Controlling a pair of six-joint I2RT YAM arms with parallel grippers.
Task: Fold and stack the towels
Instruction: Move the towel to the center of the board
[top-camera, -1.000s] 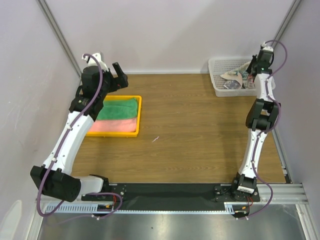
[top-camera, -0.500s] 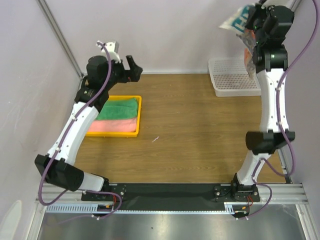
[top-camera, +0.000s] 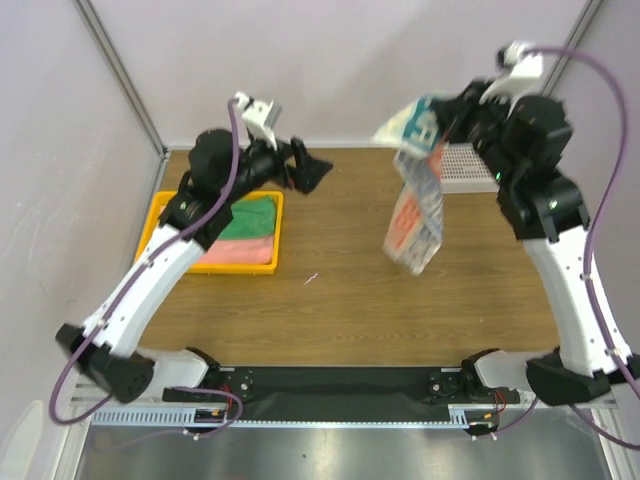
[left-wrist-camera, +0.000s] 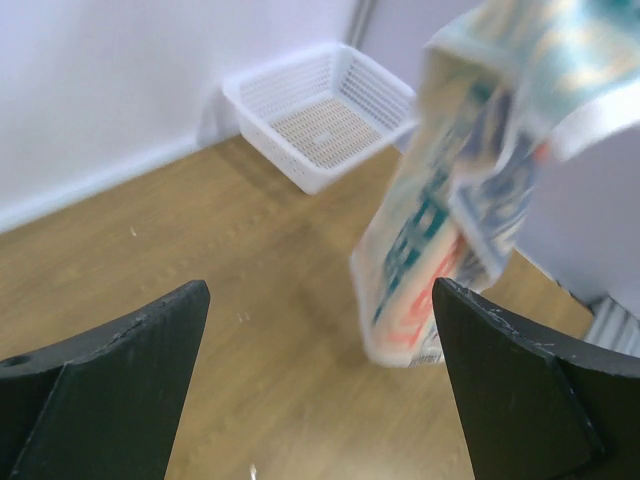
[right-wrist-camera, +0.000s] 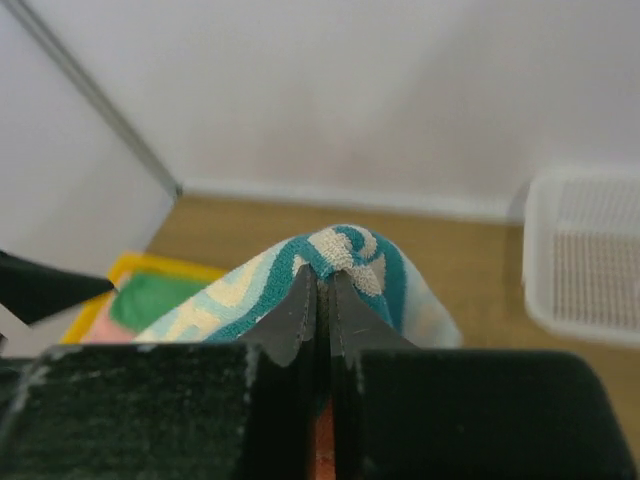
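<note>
The white-and-teal patterned towel (top-camera: 415, 215) with red-orange letters hangs in the air over the table's back middle. My right gripper (top-camera: 440, 122) is shut on its top fold; the right wrist view shows the gripper (right-wrist-camera: 322, 280) pinching that towel (right-wrist-camera: 352, 250). The green towel (top-camera: 250, 214) and the salmon-pink towel (top-camera: 235, 254) lie folded side by side in the yellow tray (top-camera: 163, 206). My left gripper (top-camera: 312, 165) is raised left of the hanging towel, open and holding nothing. In its wrist view the left gripper (left-wrist-camera: 320, 380) faces the hanging towel (left-wrist-camera: 450, 220).
The white mesh basket (top-camera: 462, 166) stands at the back right corner, partly hidden behind the right arm, and looks empty in the left wrist view (left-wrist-camera: 320, 120). Walls close off the back and both sides. Bare wooden tabletop (top-camera: 330, 300) lies below the hanging towel.
The right arm lifted the patterned towel out of the basket and swung it left over the table. The left arm rose and reached right towards it, staying open.
</note>
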